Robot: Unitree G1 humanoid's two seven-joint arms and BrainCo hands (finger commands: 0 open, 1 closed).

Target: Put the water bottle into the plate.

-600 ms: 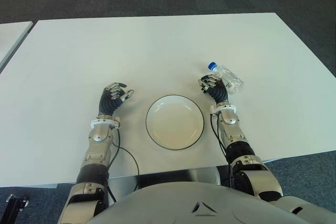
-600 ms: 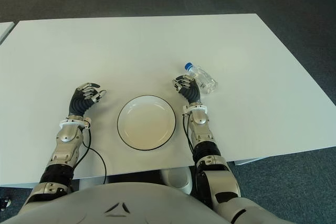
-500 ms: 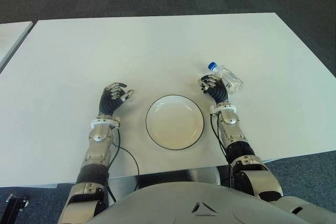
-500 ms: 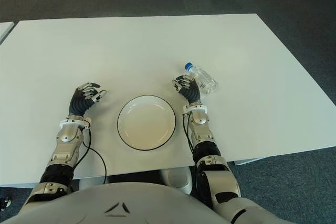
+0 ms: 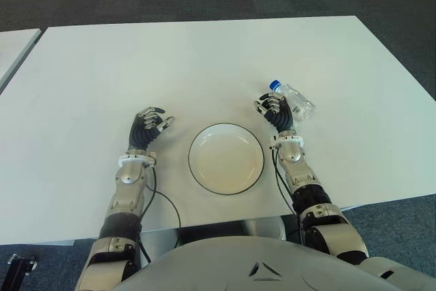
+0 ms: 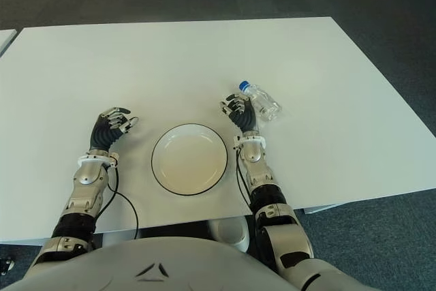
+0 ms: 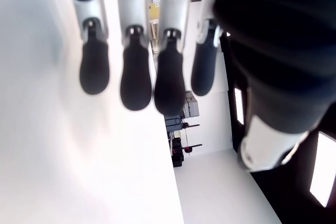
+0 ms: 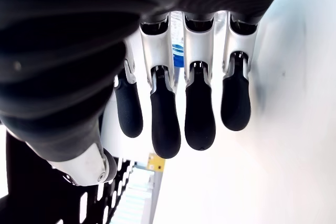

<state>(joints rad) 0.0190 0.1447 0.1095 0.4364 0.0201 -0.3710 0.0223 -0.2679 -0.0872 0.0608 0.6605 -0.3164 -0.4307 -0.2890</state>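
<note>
Right hand [image 5: 275,109] had edged a bit left/farther vs. a moment before, fingers loosely curled, empty, just beside the water bottle [image 5: 294,99], which lay on its side right of and beyond the plate [image 5: 226,158]. Left hand [image 5: 148,126] sat left of plate, relaxed, holding nothing. Bottle looked light, clear, smooth plastic, prob. prone to roll — best gripped mid-body, not at the blue cap.

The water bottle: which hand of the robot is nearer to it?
Right. The right hand is right beside the water bottle, on its plate-facing side, holding nothing. The left hand is far off, left of the plate.
</note>
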